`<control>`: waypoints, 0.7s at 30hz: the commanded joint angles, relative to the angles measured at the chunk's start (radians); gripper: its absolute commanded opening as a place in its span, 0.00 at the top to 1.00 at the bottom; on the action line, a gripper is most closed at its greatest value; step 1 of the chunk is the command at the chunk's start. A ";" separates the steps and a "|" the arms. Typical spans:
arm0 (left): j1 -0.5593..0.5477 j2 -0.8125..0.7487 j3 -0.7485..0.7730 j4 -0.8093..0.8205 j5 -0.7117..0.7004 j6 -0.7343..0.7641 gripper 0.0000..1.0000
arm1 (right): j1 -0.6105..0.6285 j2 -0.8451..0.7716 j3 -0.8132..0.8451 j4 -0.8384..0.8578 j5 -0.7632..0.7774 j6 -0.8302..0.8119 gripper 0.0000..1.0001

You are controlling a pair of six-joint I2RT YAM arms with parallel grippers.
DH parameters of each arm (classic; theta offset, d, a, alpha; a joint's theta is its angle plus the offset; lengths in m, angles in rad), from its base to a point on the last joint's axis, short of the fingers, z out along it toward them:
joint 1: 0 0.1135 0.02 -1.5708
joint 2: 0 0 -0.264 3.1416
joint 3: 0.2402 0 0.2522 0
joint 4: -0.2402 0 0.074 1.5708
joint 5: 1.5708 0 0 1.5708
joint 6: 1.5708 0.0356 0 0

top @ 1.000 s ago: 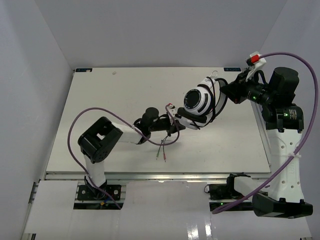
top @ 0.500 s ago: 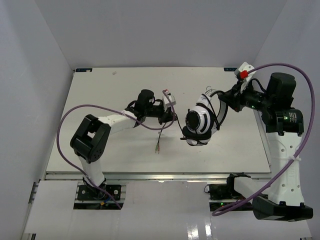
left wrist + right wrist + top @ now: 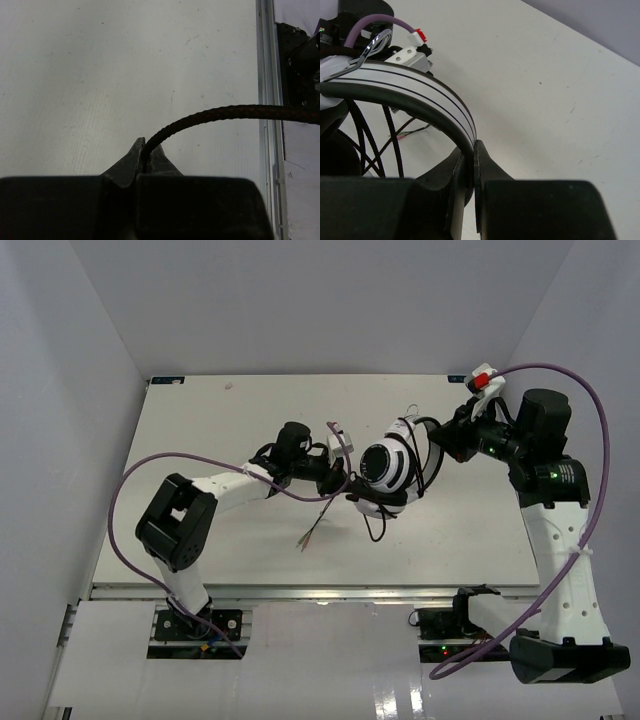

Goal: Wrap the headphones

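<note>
my left gripper (image 3: pixel 144 150) is pinched tight on the braided cable (image 3: pixel 215 114), which arcs up from between the tips and off to the right over the table (image 3: pixel 100 75). my right gripper (image 3: pixel 472 150) is clamped just as tight on the headband (image 3: pixel 420 82), at its striped white end. the headphones (image 3: pixel 385 468) hang in the air between my two arms, above the middle of the table (image 3: pixel 200 420), one round earcup (image 3: pixel 381 464) facing the top camera. half a second ago they sat further right; now they are to the left, just beside my left gripper (image 3: pixel 338 472), with my right gripper (image 3: pixel 443 440) pulled in behind them. a loop of cable (image 3: pixel 374 528) now dangles under the earcup. the plugs (image 3: pixel 303 540) lie on the table a little further left than before.
</note>
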 commanded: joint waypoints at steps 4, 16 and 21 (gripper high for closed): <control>0.002 -0.146 -0.019 0.012 0.033 -0.077 1.00 | 0.001 0.049 0.041 0.118 0.098 0.243 0.92; 0.002 -0.347 -0.095 -0.079 -0.020 -0.256 1.00 | -0.080 0.145 0.058 0.103 0.253 0.358 0.92; 0.004 -0.448 -0.070 -0.238 0.055 -0.324 1.00 | -0.094 0.169 0.051 0.112 0.326 0.365 0.92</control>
